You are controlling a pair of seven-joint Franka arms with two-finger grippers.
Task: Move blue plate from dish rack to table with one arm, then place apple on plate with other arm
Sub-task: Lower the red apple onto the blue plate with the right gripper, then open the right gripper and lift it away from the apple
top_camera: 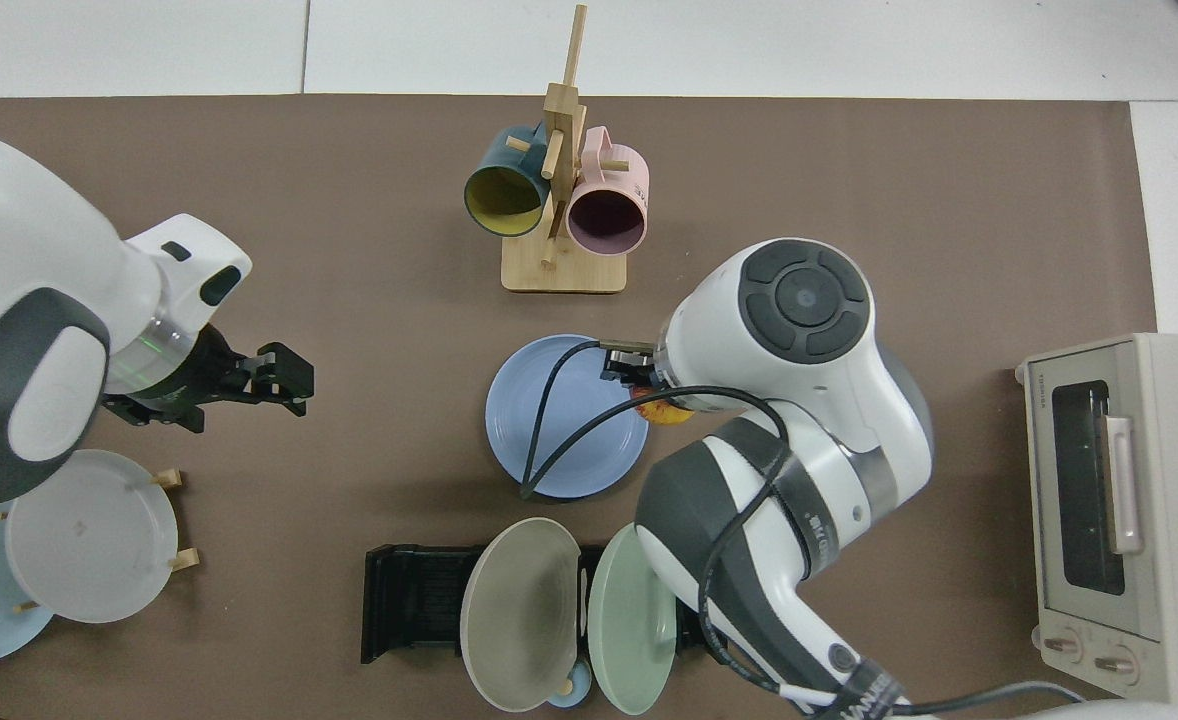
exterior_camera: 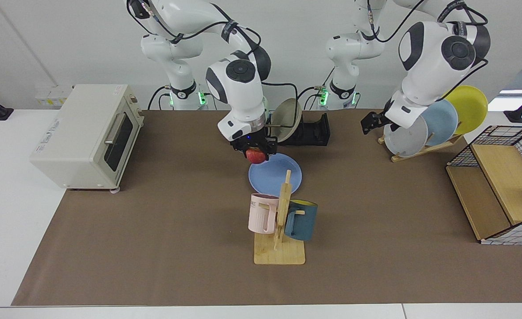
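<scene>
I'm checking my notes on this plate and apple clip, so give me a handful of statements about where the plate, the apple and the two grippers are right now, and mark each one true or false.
1. The blue plate lies flat on the table. True.
2. The apple rests on the blue plate, let go. False: the right gripper holds it over the plate's edge.
3. The left gripper holds a plate. False: it is empty and open, up beside the grey plate.
4. The dish rack holds a beige plate. True.
5. Two mugs hang on the wooden mug stand. True.
6. The toaster oven has its door open. False: the door is shut.
</scene>
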